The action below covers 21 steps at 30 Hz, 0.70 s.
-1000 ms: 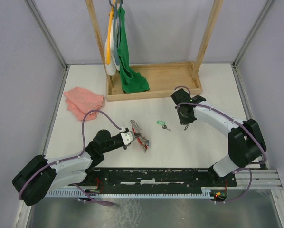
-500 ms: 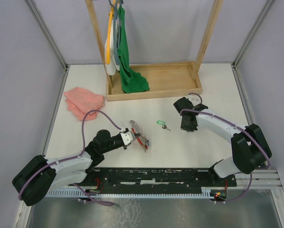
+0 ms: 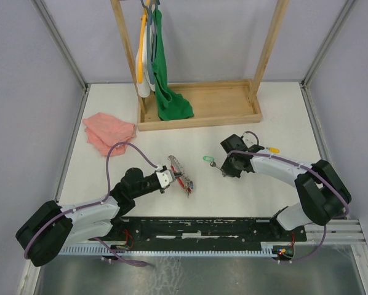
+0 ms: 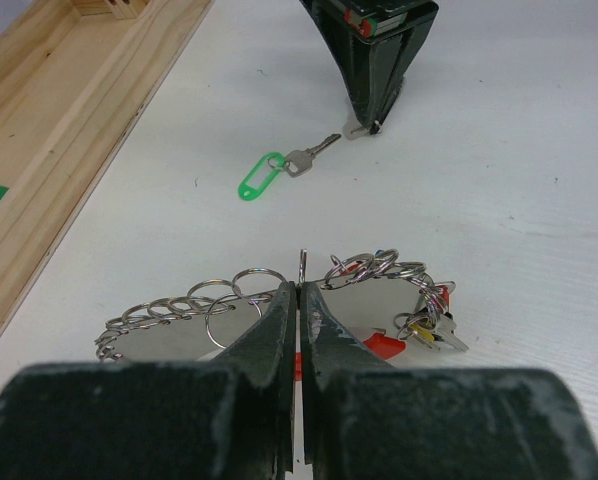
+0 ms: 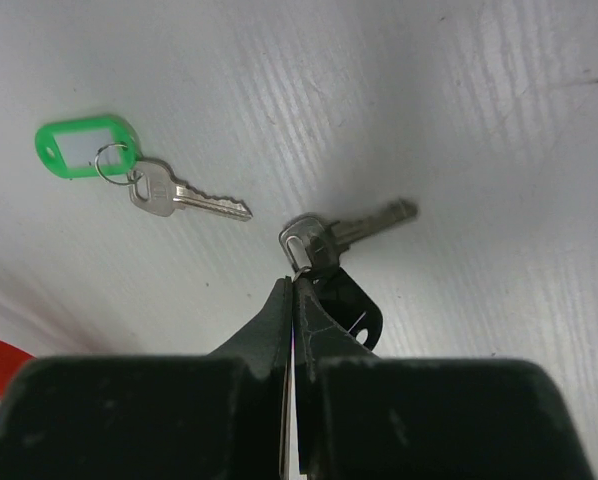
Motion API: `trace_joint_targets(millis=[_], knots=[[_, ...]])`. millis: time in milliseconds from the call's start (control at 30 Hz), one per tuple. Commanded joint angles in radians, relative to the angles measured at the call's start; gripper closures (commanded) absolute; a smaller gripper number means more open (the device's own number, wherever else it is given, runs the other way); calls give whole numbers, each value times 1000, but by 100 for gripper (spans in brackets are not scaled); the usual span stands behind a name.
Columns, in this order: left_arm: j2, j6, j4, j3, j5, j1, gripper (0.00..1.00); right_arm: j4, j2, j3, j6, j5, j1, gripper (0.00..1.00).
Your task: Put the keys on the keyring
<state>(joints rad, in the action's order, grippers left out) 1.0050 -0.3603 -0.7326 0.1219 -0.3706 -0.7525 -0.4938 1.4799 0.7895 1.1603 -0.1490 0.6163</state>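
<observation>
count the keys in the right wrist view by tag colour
green-tagged key: 1
black-tagged key: 1
total: 2

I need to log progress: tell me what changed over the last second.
The right claw, shut on a key, swung away from the wooden tray toward the left arm and ended beside the green-tagged key. The left claw, the keyring it pinches and the green-tagged key stayed put.
</observation>
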Motion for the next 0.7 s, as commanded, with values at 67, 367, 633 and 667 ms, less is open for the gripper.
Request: trace_joint_targets(millis=[67, 367, 633, 667], knots=[[-9, 26, -54, 25, 5, -1, 97, 81, 29, 33, 62, 19, 14, 85], [-21, 29, -53, 24, -1, -1, 97, -58, -49, 130, -358, -43, -1, 49], [-29, 29, -51, 22, -3, -1, 97, -91, -8, 126, -630, 116, -45, 32], [-30, 29, -51, 23, -4, -1, 97, -90, -5, 119, -650, 126, -46, 31]])
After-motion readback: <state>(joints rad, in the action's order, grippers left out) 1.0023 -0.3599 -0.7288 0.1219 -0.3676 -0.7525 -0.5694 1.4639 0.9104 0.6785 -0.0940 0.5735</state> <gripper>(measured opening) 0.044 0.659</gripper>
